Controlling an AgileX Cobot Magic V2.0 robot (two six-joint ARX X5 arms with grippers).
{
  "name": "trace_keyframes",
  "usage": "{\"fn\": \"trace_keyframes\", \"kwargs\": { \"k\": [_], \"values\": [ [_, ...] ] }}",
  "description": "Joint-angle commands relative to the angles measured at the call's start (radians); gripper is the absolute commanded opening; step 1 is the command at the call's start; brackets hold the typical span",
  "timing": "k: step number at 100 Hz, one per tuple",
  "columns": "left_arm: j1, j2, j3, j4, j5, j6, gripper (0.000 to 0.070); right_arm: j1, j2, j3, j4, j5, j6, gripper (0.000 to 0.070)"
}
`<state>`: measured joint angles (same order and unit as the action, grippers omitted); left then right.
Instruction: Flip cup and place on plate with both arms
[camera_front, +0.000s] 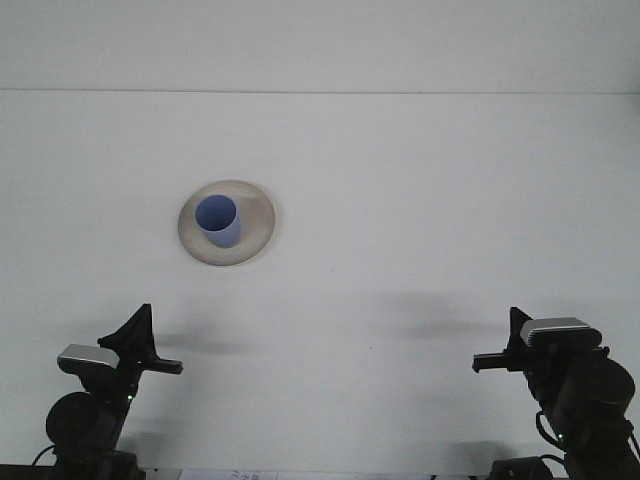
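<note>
**Cup sits on the plate, left arm moves down, right arm waits near the front**

The blue cup (218, 220) stands right side up on the plate (258, 232). Its open mouth faces up. The plate is round and pale, and it lies on the white counter (420, 200), left of the middle and a bit far back.

The left end effector (165, 366) is at the near left corner of the counter. It is low down and points mostly to the back. The right end effector (487, 362) is at the near right corner and points mostly to the back. Both are well apart from the cup and the plate. Neither one touches or holds anything.

The tips look small and dark from here, but both end effectors are clenched.
</note>
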<state>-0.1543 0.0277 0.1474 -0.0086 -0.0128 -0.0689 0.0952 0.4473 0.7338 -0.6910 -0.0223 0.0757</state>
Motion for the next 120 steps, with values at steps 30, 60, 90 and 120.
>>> {"fn": "trace_keyframes", "kwargs": {
  "k": [30,60,90,120],
  "values": [
    [0.037,-0.025,-0.086,0.07,0.039,0.008,0.0012,0.0,0.003,0.01,0.01,0.003,0.003,0.0],
    [0.037,-0.025,-0.134,0.18,0.039,0.008,0.0012,0.0,0.003,0.01,0.01,0.003,0.003,0.0],
    [0.037,-0.024,-0.134,0.191,0.039,0.008,0.0012,0.0,0.003,0.01,0.011,0.003,0.003,0.0],
    [0.037,-0.024,-0.134,0.191,0.039,0.008,0.0012,0.0,0.003,0.01,0.01,0.003,0.003,0.0]
  ]
}}
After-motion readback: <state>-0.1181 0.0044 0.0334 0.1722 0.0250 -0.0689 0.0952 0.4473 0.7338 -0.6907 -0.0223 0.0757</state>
